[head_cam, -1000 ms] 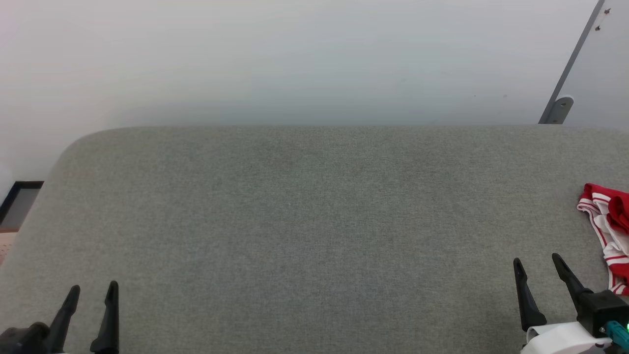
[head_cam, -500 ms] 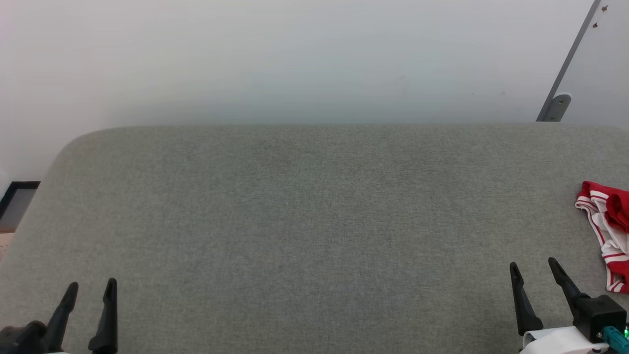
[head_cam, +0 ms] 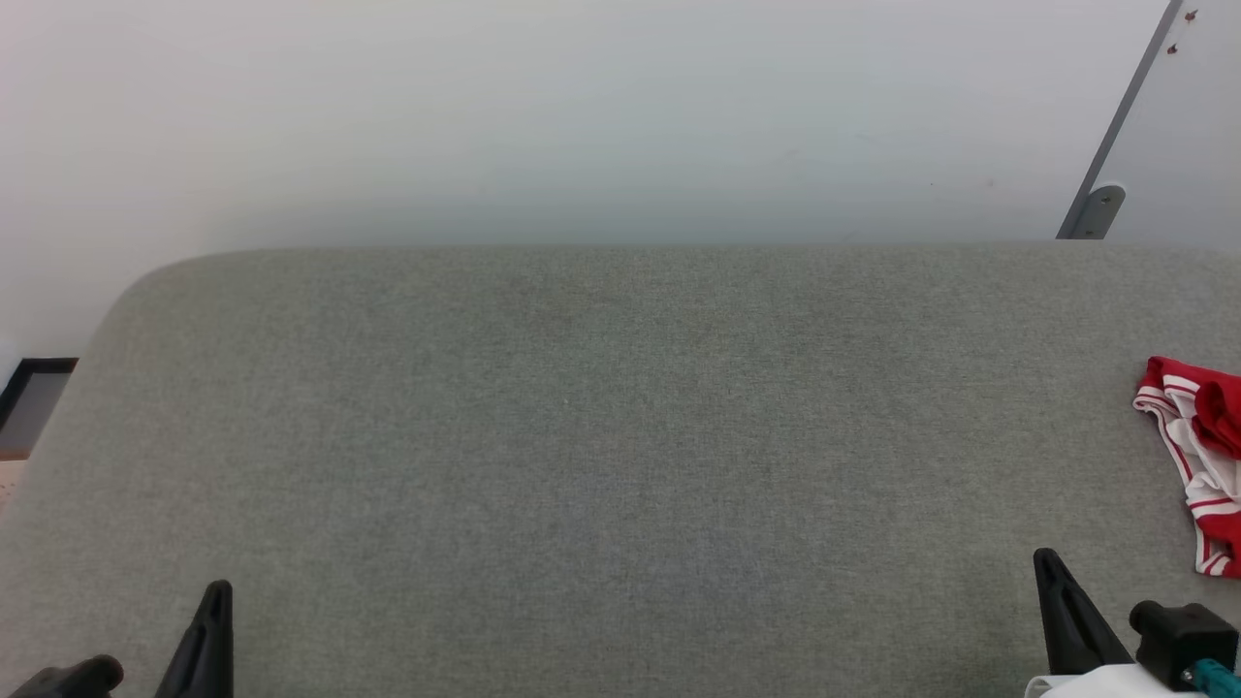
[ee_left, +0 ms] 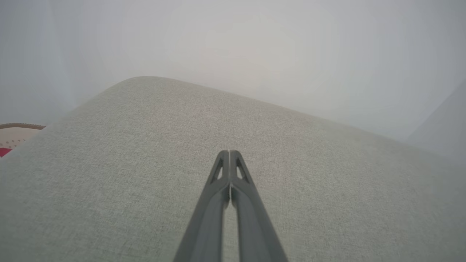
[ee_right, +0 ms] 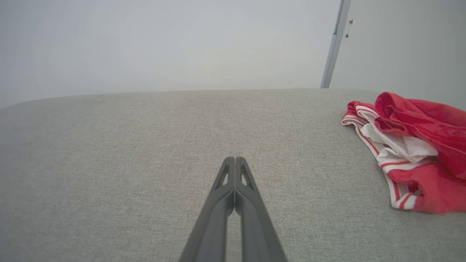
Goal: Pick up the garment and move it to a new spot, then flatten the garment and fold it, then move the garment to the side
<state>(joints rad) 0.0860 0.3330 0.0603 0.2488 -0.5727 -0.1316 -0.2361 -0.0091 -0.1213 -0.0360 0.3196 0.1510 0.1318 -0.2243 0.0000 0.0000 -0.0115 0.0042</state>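
Right wrist view: crumpled red-white shirt [ee_right: 407, 145] on worktop [ee_right: 109, 163], near closed, empty right hand [ee_right: 235, 158]. Left hand [ee_left: 229, 152] closed too.

No text, label or number can be read.

We record the garment [ee_right: 433, 127] as red with white panels, edged in red-and-white striped trim. We record the padded surface [head_cam: 620, 436] as grey-green with a fine flecked weave. The wall [head_cam: 582, 116] is plain pale grey. We read the left gripper [ee_left: 229, 154] and the right gripper [ee_right: 235, 160] as dark grey to black. The plug [head_cam: 1212, 674] at the right wrist is teal.
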